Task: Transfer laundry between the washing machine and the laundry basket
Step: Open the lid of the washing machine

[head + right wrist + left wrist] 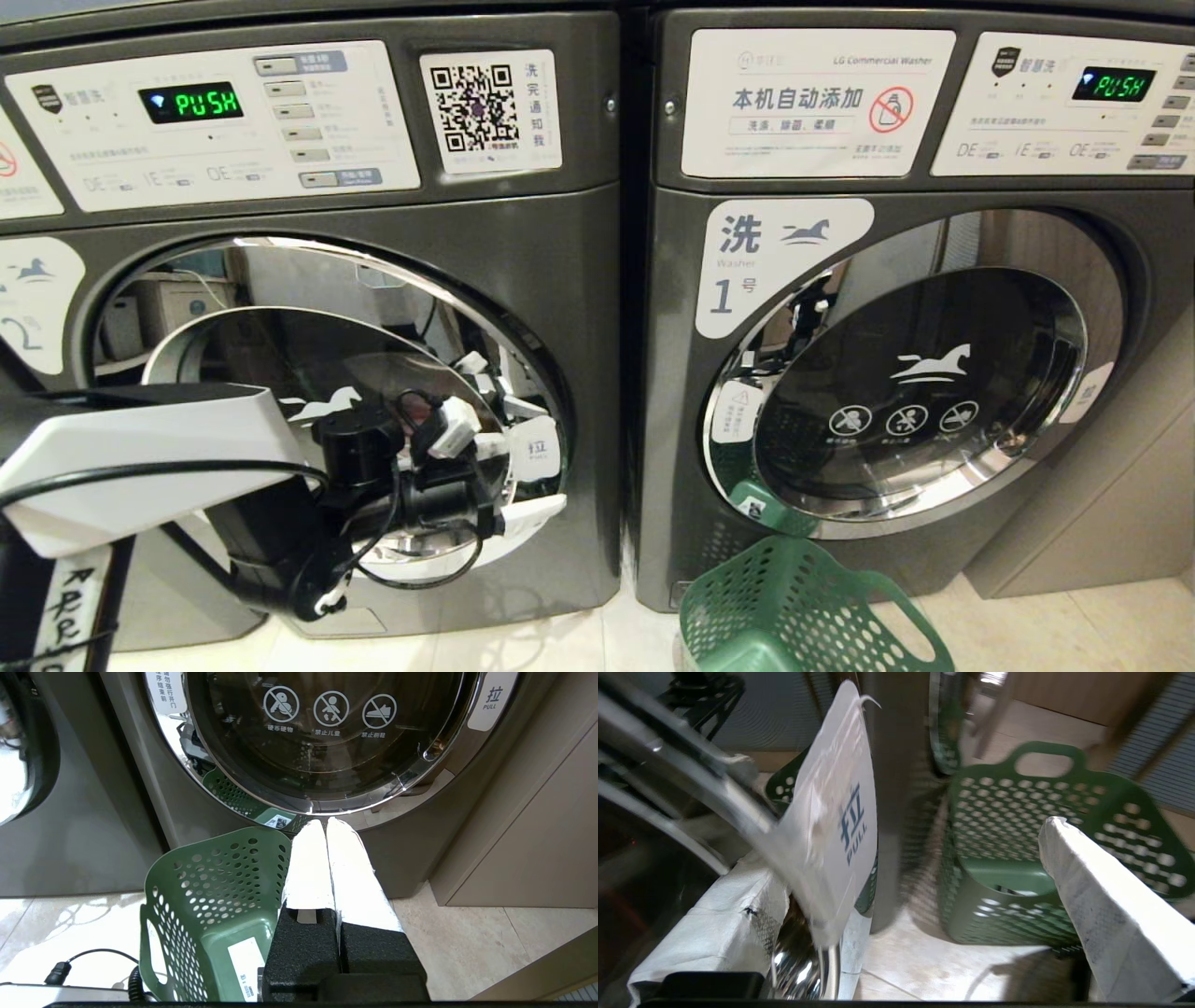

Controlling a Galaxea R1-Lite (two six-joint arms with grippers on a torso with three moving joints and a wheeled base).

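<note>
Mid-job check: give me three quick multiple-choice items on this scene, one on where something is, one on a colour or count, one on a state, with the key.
1. Where is the basket?
A. On the floor before the right washer
B. Inside the left washer
C. On top of a washer

2. What colour is the basket?
A. Blue
B. Green
C. White

3. How do the two grippers stand?
A. Both open
B. Left shut, right open
C. Left open, right shut

Key:
1 A, the head view shows it on the tiles below the right washer's door.
2 B, all three views show green perforated plastic.
3 C, the left gripper has its fingers spread wide beside the pull tab, while the right gripper has its fingers pressed together.
</note>
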